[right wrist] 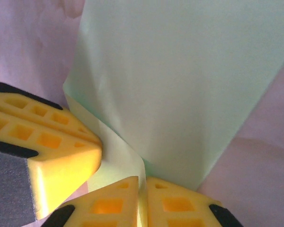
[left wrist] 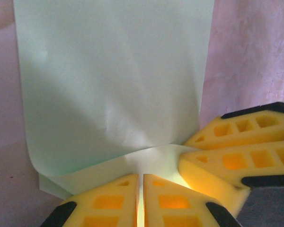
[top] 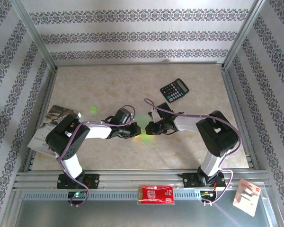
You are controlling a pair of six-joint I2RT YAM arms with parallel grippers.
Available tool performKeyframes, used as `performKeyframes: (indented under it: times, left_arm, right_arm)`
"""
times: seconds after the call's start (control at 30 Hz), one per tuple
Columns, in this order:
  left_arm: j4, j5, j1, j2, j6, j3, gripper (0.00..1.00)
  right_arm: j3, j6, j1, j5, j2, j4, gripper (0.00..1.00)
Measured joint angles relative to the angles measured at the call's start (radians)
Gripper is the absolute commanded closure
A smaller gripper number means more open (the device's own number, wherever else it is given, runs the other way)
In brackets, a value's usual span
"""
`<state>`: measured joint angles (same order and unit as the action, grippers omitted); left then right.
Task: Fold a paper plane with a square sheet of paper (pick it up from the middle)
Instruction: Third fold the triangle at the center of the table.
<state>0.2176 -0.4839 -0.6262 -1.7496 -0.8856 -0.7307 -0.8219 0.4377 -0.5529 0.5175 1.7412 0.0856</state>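
Now | left hand (left wrist: 140, 189) pinches paper (left wrist: 109, 85) | right hand (right wrist: 143, 189) likewise (wrist views) | overhead: calculator (top: 174, 90)

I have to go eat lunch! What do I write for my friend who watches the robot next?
The left gripper is shut on the square sheet of paper at one edge.
The right gripper pinches it right beside.
The paper lies in the middle of the table, doubled over on itself.
Done: first fold started.
Left: flatten the crease, then every later fold; no plane shape yet.
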Motion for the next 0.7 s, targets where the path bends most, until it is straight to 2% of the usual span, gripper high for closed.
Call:
performKeyframes:
  times: [0.23, 0.4, 0.7]
  left_arm:
    - [-0.004, 0.006, 0.000, 0.000, 0.007, 0.000, 0.92]
    - [-0.004, 0.006, 0.000, -0.001, 0.008, 0.000, 0.93]
    - [-0.004, 0.009, 0.000, -0.001, 0.008, 0.000, 0.94]
  right_arm:
    - [-0.014, -0.018, 0.021, -0.029, -0.087, 0.088, 0.77]
    - [0.037, 0.017, 0.004, -0.020, -0.211, 0.072, 0.82]
    - [0.094, 0.118, -0.177, -0.011, -0.245, 0.019, 0.93]
